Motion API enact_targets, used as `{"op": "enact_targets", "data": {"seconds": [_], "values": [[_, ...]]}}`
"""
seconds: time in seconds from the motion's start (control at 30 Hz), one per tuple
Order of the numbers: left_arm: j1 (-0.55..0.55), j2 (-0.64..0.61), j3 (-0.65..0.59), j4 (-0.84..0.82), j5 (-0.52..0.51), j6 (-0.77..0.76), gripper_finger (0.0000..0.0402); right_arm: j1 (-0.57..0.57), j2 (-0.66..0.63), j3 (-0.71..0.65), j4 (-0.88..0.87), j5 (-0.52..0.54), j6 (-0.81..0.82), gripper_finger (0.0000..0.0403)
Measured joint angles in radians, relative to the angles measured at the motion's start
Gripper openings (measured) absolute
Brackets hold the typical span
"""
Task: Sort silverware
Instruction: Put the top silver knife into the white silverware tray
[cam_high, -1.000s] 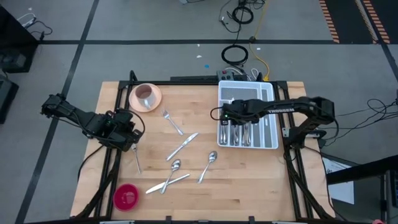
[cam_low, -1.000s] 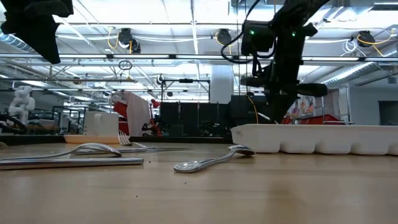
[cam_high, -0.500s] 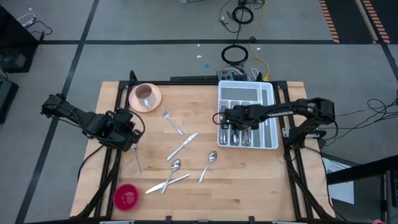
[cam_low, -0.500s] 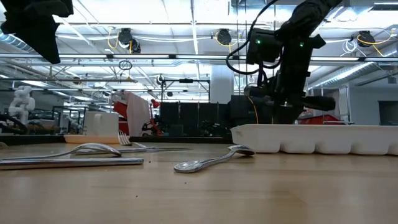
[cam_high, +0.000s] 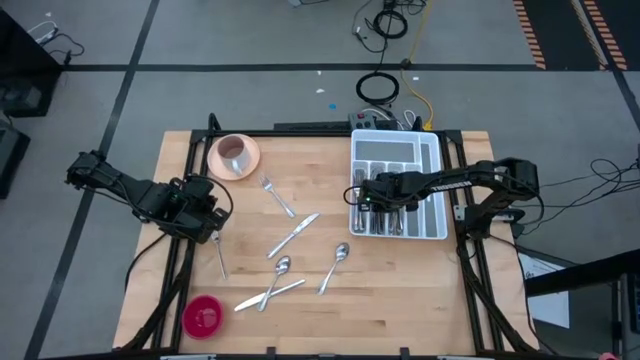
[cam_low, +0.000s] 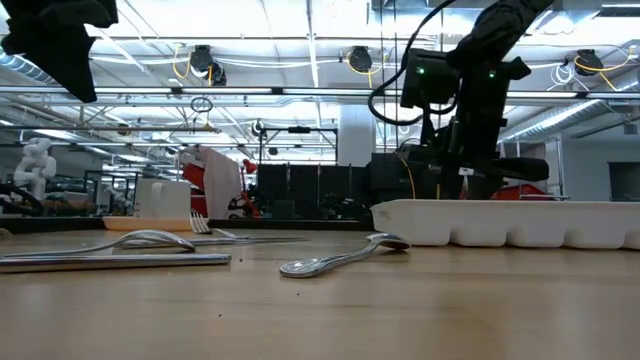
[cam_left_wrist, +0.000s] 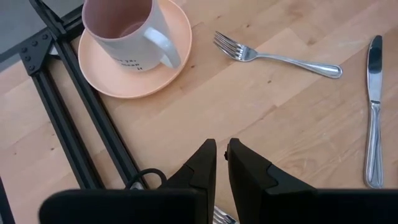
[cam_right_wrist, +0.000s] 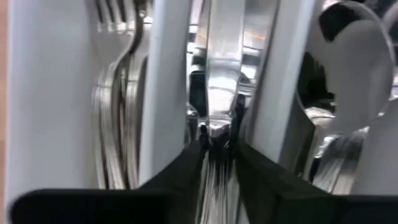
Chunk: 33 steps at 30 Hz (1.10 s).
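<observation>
Six loose pieces: the silverware on the desk lies left of the tray
Fork (cam_high: 277, 196): far of the group, near the cup; its tines point to the saucer
Knife (cam_high: 293, 235): just near of that fork, lying at a slant
Spoons: one (cam_high: 335, 265) towards the right, another spoon (cam_high: 278, 275) left of it
Second knife (cam_high: 268, 293): nearest of the group, crossing under the left spoon's handle
Last piece (cam_high: 220, 258): at the desk's left edge, just near of the left pincer; it is a fork
Tray (cam_high: 437, 178): white, compartmented, at the desk's far right; forks (cam_right_wrist: 115, 93), knives (cam_right_wrist: 221, 62) and spoons (cam_right_wrist: 354, 62) lie sorted in neighbouring slots
Right pincer (cam_high: 363, 195): low over the left part of the tray, its tip down in the knife slot; bright metal shows at its tip, but whether it pinches it or stands spread I cannot tell
Left pincer (cam_left_wrist: 221, 163): waits over the desk's left edge, pressed nearly together with only a slit, pinching nothing
Cup (cam_high: 233, 152): pink inside, upright on its saucer (cam_left_wrist: 124, 81) at the far left corner
Red round object (cam_high: 203, 316): at the near left corner
</observation>
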Motion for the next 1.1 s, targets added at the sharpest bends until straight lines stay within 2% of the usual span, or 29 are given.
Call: {"op": "enact_targets", "data": {"seconds": [0.17, 0.3, 0.4, 0.63, 0.73, 0.93, 1.1], "values": [[0.0, 0.0, 0.0, 0.002, 0.0, -0.001, 0.0048, 0.001, 0.0, 0.0, 0.024, -0.002, -0.026, 0.0161], [0.0, 0.0, 0.0, 0.002, 0.0, -0.001, 0.0048, 0.005, 0.002, 0.019, 0.027, -0.008, -0.081, 0.0197], [0.0, 0.0, 0.0, 0.002, 0.0, -0.001, 0.0048, 0.007, 0.0, 0.064, -0.008, -0.002, -0.145, 0.0206], [0.0, 0.0, 0.0, 0.002, 0.0, -0.006, 0.0048, 0.015, -0.006, 0.271, -0.097, 0.001, -0.358, 0.0204], [0.0, 0.0, 0.0, 0.002, 0.0, -0.006, 0.0048, 0.03, -0.007, 0.377, -0.088, 0.001, -0.536, 0.0206], [0.0, 0.0, 0.0, 0.002, -0.001, -0.008, 0.0048, 0.093, 0.056, 0.572, -0.018, -0.048, -1.023, 0.021], [0.0, 0.001, 0.0, 0.007, -0.002, -0.008, 0.0048, 0.104, 0.171, 0.704, -0.001, -0.14, -1.258, 0.021]]}}
